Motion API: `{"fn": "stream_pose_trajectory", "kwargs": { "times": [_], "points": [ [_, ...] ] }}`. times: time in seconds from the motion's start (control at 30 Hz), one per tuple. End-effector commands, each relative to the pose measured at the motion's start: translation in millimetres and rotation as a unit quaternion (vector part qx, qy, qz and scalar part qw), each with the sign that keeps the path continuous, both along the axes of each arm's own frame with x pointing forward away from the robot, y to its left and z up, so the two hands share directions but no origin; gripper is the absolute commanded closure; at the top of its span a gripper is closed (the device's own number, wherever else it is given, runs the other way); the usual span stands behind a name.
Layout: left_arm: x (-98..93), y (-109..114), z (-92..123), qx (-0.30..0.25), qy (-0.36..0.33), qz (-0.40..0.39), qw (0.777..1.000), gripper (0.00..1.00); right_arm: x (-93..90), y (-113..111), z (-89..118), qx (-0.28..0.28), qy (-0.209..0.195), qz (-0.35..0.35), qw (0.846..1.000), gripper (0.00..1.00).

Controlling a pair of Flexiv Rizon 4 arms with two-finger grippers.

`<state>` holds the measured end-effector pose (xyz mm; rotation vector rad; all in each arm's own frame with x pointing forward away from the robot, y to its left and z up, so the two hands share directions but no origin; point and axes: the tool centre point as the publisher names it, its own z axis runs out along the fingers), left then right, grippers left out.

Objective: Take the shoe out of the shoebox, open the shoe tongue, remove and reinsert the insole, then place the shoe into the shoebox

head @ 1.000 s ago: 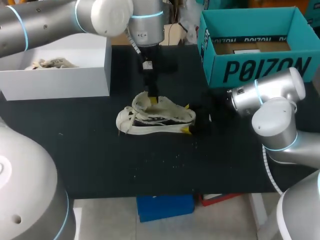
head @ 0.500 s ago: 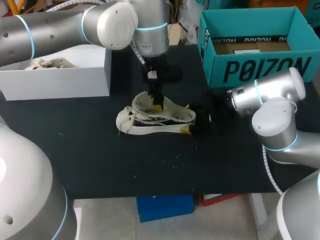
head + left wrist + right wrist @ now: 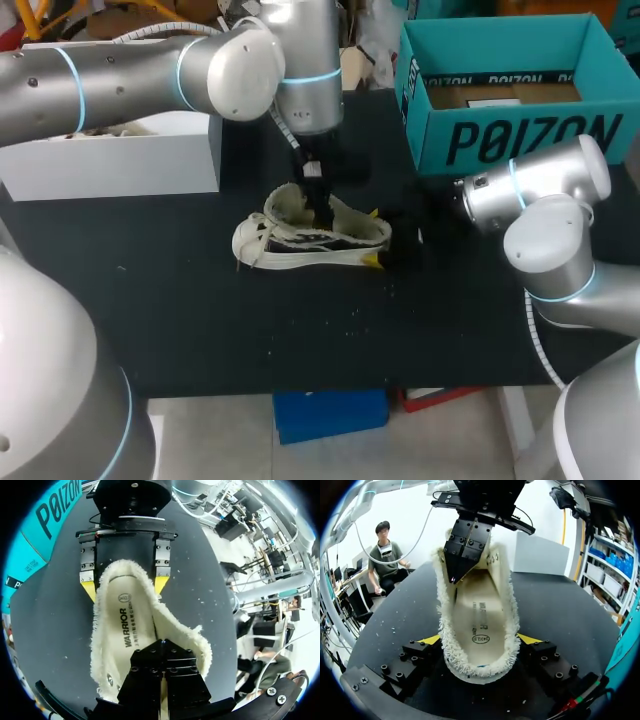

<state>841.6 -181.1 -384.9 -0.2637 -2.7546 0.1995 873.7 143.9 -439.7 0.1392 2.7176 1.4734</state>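
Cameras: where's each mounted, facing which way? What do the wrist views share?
Head view: fixed above and behind, looking down on the table; left arm and right arm enter from the sides.
Left wrist view: on the left wrist, looking down into the shoe; own left pincer over it.
Right wrist view: on the right wrist, facing along the shoe from its heel; own right pincer clamps it.
Shared: both wrist views show the insole and the other pincer.

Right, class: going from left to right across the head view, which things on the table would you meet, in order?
white box → shoe → teal shoebox
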Motion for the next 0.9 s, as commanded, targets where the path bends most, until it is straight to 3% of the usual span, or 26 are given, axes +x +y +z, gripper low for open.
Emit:
{"fn": "stream_pose_trajectory", "kwargs": {
  "times": [0.03, 0.9],
  "points": [
    [-6.1, 1, -10, -0.004, -0.001, 0.004, 1.0, 1.0, 1.5, 0, -3, 0.0, 0.0, 0.0, 1.0, 1.0],
    [-7.2, -6, -40, 0.002, -0.037, 0.019, 0.999, 1.0, 1.5, 0, -3, 0.0, 0.0, 0.0, 1.0, 1.0]
  ]
}}
